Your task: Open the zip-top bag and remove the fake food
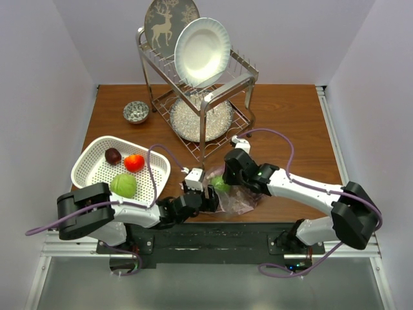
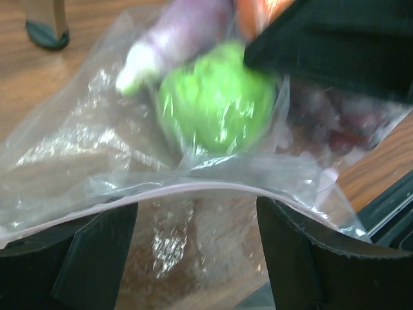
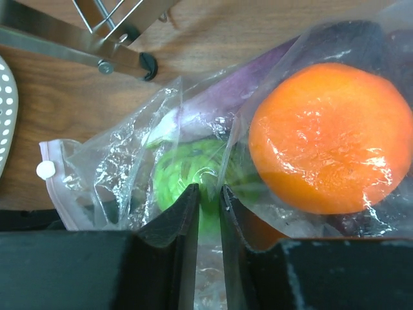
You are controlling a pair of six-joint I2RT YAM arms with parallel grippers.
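The zip-top bag (image 1: 240,200) lies crumpled on the table's near edge between my grippers. It holds a green lime (image 1: 221,184), an orange fruit (image 3: 329,135), purple grapes (image 2: 335,123) and a purple piece with a white tip (image 2: 174,35). My left gripper (image 1: 206,196) is open, and the bag's pinkish zip strip (image 2: 193,187) drapes across both fingers (image 2: 103,252). My right gripper (image 3: 208,190) is nearly closed on a fold of the bag's wall (image 3: 122,155), right in front of the lime (image 3: 177,174). The lime (image 2: 216,106) looks blurred in the left wrist view.
A white perforated basket (image 1: 90,173) at the left holds a green cabbage ball (image 1: 123,185), a red fruit (image 1: 134,162) and a dark purple piece (image 1: 113,155). A metal dish rack (image 1: 206,103) with plates stands behind the bag. A small patterned bowl (image 1: 136,112) sits at the back left.
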